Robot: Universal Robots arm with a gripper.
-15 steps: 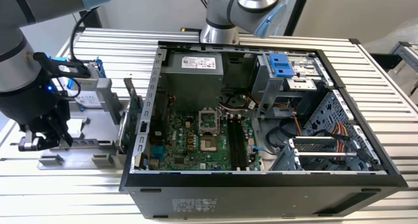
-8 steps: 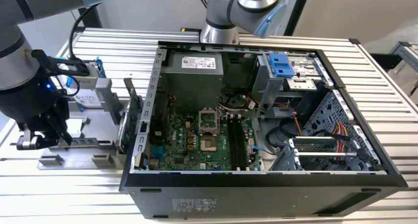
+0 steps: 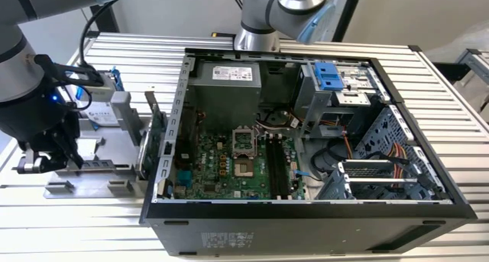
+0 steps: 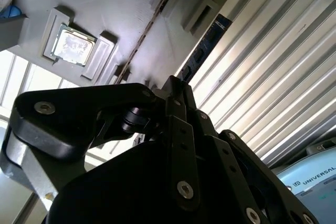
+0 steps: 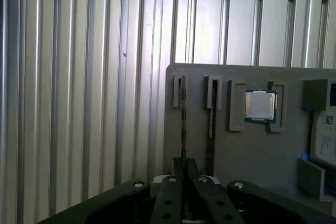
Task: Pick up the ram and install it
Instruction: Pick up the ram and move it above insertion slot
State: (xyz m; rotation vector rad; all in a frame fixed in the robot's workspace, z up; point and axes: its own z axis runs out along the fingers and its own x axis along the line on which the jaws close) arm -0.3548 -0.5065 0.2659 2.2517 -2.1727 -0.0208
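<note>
Gripper point(image 5: 184, 163) lifting the ram point(image 5: 182, 124) from the parts holder point(image 3: 91, 176).
At the exterior view's left the gripper hangs over the grey holder. In the first wrist view its fingers point(image 5: 177, 174) appear pinched onto the ram, which stood on edge in the slot nearest the holder's rim, leaving both flat faces free to grip. To the right, the open computer case point(image 3: 321, 216) lies on its side, memory slots point(image 3: 273, 170) facing up.

Showing a white label point(image 3: 231, 73) on the power supply point(image 3: 225, 102) and a printed sticker point(image 3: 227, 238) on the case wall point(image 3: 321, 233) in the exterior view; showing dark lettering point(image 4: 315, 178) on the arm cap point(image 4: 307, 195) in the second wrist view.
</note>
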